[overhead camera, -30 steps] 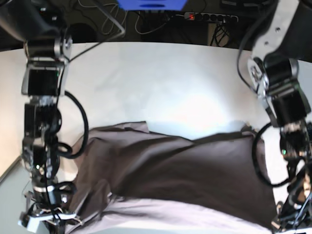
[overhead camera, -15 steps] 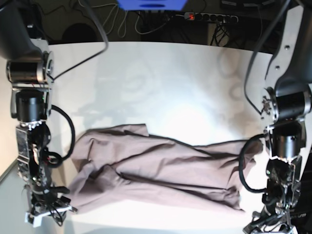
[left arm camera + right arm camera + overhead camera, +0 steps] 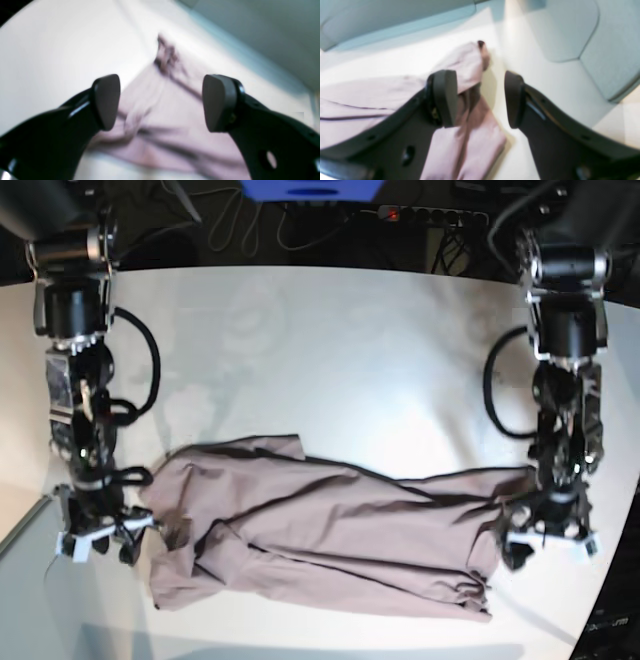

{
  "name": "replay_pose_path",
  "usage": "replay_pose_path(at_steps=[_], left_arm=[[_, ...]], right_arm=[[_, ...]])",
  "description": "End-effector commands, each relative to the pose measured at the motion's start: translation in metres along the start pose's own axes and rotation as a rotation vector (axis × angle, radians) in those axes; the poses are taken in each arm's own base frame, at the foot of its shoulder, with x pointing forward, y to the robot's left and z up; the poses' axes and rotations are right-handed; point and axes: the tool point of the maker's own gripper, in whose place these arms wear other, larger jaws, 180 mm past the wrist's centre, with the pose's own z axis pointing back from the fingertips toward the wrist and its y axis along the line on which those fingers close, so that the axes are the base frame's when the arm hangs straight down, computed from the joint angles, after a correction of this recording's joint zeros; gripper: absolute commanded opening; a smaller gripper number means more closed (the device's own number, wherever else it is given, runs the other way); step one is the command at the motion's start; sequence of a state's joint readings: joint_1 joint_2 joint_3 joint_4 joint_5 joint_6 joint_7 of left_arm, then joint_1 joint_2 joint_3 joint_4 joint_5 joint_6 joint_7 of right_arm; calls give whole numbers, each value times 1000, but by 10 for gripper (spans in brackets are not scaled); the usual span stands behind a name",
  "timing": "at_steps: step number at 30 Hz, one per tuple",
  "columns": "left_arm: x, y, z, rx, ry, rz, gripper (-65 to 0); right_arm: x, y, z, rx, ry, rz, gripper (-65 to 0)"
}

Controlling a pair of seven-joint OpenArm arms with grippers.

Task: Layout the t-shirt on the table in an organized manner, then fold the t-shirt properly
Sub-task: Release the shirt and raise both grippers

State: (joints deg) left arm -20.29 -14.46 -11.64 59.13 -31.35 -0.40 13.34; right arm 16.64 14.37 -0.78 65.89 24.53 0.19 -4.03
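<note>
across the lower half of the base view we see the t-shirt [image 3: 320,530] lying rumpled on the table [image 3: 330,350], its long axis running left to right. our right gripper [image 3: 98,530] sits at the cloth's left end and our left gripper [image 3: 545,530] at its right end, each about equally near its own end. both stand parted with nothing between the pads, the fabric just below them in the wrist views. we judge each end needs regrasping.

Bare table [image 3: 330,350] beyond t-shirt [image 3: 330,530], 2 arms flanking its ends
</note>
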Motion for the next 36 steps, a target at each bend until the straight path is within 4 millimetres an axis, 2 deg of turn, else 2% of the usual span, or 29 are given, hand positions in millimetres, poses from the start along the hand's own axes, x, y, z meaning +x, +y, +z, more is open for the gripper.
replay_pose_path(at_steps=[1, 4, 8, 13, 17, 22, 26, 28, 31, 33, 34, 36], left_arm=[[20, 12, 4, 17, -57, -21, -156], [-13, 43, 14, 72, 18, -57, -152], [-50, 80, 15, 155, 124, -51, -152], [-56, 83, -5, 192, 144, -27, -152], [-55, 65, -27, 172, 152, -103, -152], [-60, 53, -36, 145, 148, -218, -154], [-75, 65, -32, 171, 191, -231, -155], [-89, 74, -24, 185, 219, -237, -155], [-98, 79, -19, 190, 239, -250, -164], [-100, 80, -19, 192, 242, -250, -216], [-100, 80, -19, 192, 242, -249, -260], [-99, 81, -19, 194, 241, -243, -379]], right_arm=[[20, 3, 5, 21, -68, 4, -342], [1, 6, 30, 37, -50, 12, -341], [-24, 16, 65, 64, -17, 4, -341], [-52, 25, 97, 75, 32, -20, -342], [-74, 24, 113, 68, 84, -30, -343], [-91, 25, 124, 64, 124, -42, -343], [-94, 31, 125, 67, 126, -60, -343], [-95, 34, 126, 73, 130, -62, -343], [-100, 54, 126, 126, 144, -53, -342], [-103, 69, 124, 163, 153, -49, -340], [-101, 77, 121, 184, 148, -47, -340], [-109, 94, 116, 225, 182, -36, -340]])
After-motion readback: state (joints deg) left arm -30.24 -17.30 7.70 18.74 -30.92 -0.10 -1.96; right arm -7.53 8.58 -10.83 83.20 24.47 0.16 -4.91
